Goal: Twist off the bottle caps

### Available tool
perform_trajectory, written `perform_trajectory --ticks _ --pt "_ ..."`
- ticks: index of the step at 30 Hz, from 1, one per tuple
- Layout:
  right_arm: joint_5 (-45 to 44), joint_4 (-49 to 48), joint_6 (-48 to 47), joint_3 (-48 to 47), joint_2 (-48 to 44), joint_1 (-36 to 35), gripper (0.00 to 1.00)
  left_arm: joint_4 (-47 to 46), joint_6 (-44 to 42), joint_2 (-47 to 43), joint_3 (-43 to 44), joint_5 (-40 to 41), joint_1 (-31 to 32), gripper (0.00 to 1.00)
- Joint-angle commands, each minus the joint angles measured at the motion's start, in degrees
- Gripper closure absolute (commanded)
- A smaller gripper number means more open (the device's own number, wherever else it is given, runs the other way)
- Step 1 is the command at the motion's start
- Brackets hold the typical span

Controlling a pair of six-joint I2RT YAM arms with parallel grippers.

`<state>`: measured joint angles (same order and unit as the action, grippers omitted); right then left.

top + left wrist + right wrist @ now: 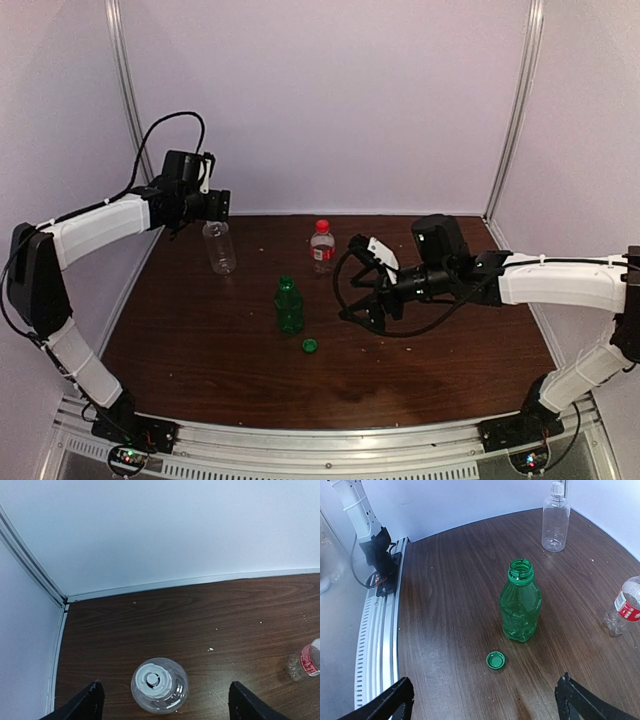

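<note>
Right wrist: green bottle (520, 607) stands upright, mouth up.

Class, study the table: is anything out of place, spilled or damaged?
Only the green cap is out of place: it lies loose on the table, beside the open-necked green bottle. The tall clear bottle and the red-labelled bottle stand upright, capped. No spill shows.

We noted a dark, faintly shiny wood-grain surface (200, 330), a green bottle (520, 605) of glossy translucent plastic, and a ribbed metal rail (377, 645).
</note>
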<state>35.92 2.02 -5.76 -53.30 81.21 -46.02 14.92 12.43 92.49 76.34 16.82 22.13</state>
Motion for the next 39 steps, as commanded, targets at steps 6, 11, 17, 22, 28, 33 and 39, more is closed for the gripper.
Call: perform_trajectory --ticks 6,11,17,22,28,33,39 --pt "-1.8 1.0 -0.9 0.1 -1.1 0.3 0.00 0.8 -0.8 8.8 5.2 -6.7 -4.5 0.17" --pt "-1.7 1.4 -1.0 -0.3 -0.3 0.3 0.00 0.3 -0.9 10.9 5.7 -6.8 -4.7 0.25" --pt "-1.7 1.6 -1.0 -0.4 0.2 0.3 0.00 -1.5 -1.5 11.8 5.2 -6.0 -4.8 0.37" --pt "-1.8 2.1 -1.0 -0.7 0.5 0.3 0.00 -2.7 -1.8 12.6 5.1 -6.8 -4.8 0.49" --pt "-2.5 3.1 -0.8 -1.6 0.5 0.3 0.00 -2.7 -2.8 12.4 5.5 -8.8 -4.8 0.65" --pt "-5.1 3.1 0.5 -3.0 1.1 0.3 0.00 -2.4 -4.5 8.8 4.0 -11.5 -4.8 0.73" --pt "-8.0 3.3 1.1 -5.0 1.8 0.3 0.00 -1.5 -5.4 0.2 1.5 -16.7 -4.8 0.76"
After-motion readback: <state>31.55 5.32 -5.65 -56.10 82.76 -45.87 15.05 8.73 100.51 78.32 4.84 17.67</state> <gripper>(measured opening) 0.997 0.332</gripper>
